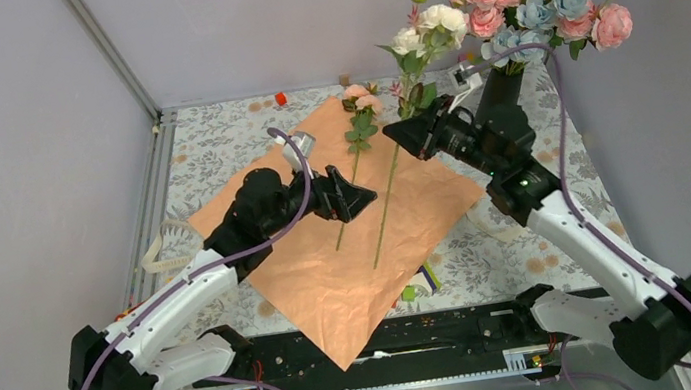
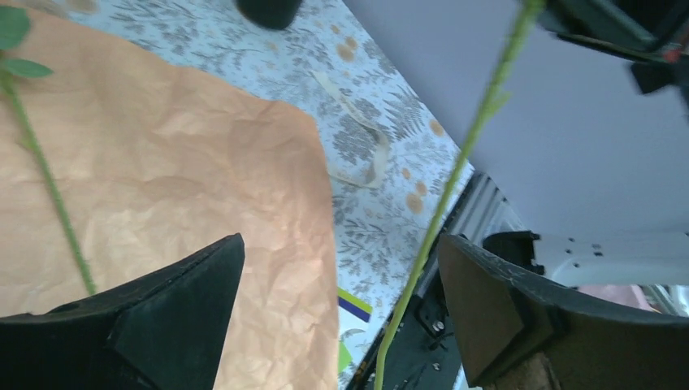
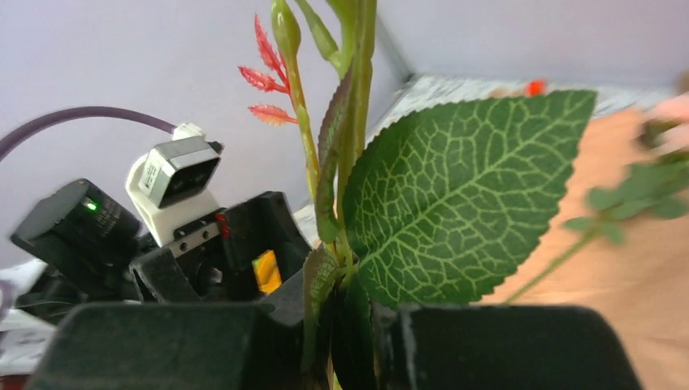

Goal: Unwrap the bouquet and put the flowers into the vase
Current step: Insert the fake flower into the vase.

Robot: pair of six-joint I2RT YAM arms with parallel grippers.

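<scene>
A: Step in hand?

B: Transfer, I judge. On the floral-cloth table (image 1: 213, 142), the crinkled peach wrapping paper (image 1: 331, 267) lies flat. The glossy black vase (image 1: 509, 85) is far right, crowded with blooms, wall close behind.

A: Grippers?

B: Right gripper (image 1: 411, 134) clamps the long green cream-flowered stem (image 1: 386, 215). Left gripper (image 1: 354, 199) gapes around it without touching. Next move: lift clear, swing right. Tight there, roomier to the left.

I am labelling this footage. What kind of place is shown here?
Probably a robot test booth, not a home: plain grey walls, a left arm and right arm bolted to a rail, a floral cloth.
</scene>
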